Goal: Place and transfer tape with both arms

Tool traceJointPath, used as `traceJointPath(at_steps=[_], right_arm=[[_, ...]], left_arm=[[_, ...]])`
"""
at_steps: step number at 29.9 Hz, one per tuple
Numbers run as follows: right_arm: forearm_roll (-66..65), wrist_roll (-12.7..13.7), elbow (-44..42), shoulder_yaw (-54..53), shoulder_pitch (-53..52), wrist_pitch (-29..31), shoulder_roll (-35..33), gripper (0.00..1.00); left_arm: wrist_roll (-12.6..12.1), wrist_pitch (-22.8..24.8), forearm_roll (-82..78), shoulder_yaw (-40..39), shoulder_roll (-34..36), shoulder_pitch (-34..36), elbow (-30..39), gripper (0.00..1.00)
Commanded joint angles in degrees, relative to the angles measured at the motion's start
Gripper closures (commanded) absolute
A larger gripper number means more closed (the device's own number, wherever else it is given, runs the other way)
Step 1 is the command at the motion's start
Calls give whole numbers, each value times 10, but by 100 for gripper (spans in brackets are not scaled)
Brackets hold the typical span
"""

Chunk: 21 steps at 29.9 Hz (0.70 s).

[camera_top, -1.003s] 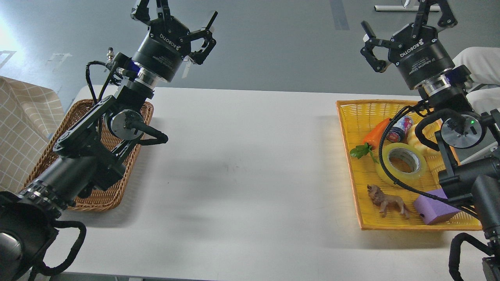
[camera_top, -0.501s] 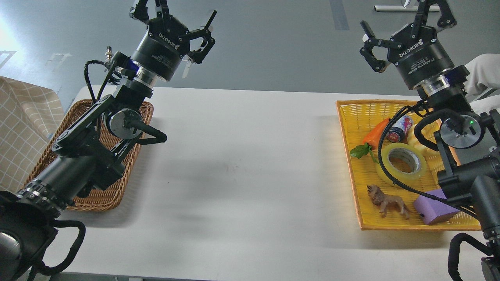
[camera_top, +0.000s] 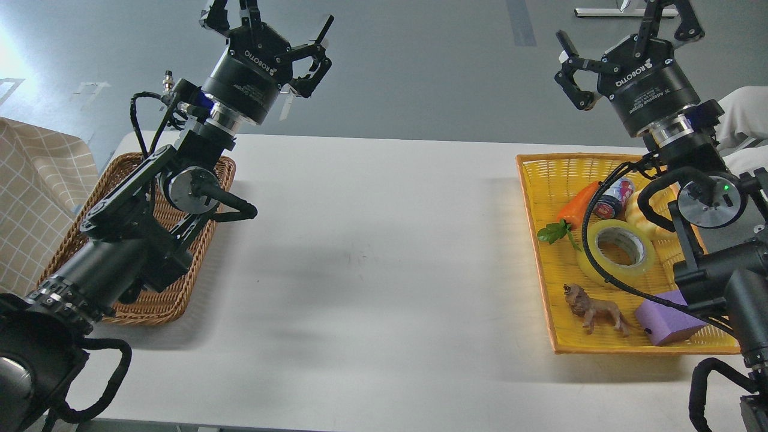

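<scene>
Your tape point(camera_top: 618, 251) lies flat in the yellow woven tray point(camera_top: 543, 174) at the right end of the white table point(camera_top: 372, 252), roughly in the tray's middle, its hole facing up. A black cable from the right arm crosses the near-left part of the roll.

Around it in the tray you have an orange carrot toy point(camera_top: 577, 205) with green leaves just to its far left, a small printed can point(camera_top: 613, 198) beyond it, and a pale yellow bread-like toy point(camera_top: 641, 217) just to its far right. A brown lion figure point(camera_top: 594, 309) stands nearer you, with a purple block point(camera_top: 667, 319) to the right of the lion.

Your right gripper point(camera_top: 624, 24) is raised over the far edge of the tray, well above the tape, with its jaws spread wide and holding nothing. Your left gripper point(camera_top: 270, 21) is raised at the far left, above the brown wicker basket point(camera_top: 150, 303), its jaws also wide apart and empty. The left arm covers much of that basket. A checked cloth point(camera_top: 30, 198) sits at the left edge.
</scene>
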State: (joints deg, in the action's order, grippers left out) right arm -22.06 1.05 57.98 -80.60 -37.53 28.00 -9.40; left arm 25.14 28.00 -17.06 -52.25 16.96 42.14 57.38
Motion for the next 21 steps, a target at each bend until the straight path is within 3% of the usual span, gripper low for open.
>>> traceJointPath(at_steps=[1, 21], right_arm=[[0, 0, -1, 0, 0, 0, 0, 0], [0, 0, -1, 1, 0, 0, -2, 0]], left_arm=[[0, 0, 0, 0, 0, 0, 0, 2], [4, 0, 0, 0, 0, 0, 1, 2]])
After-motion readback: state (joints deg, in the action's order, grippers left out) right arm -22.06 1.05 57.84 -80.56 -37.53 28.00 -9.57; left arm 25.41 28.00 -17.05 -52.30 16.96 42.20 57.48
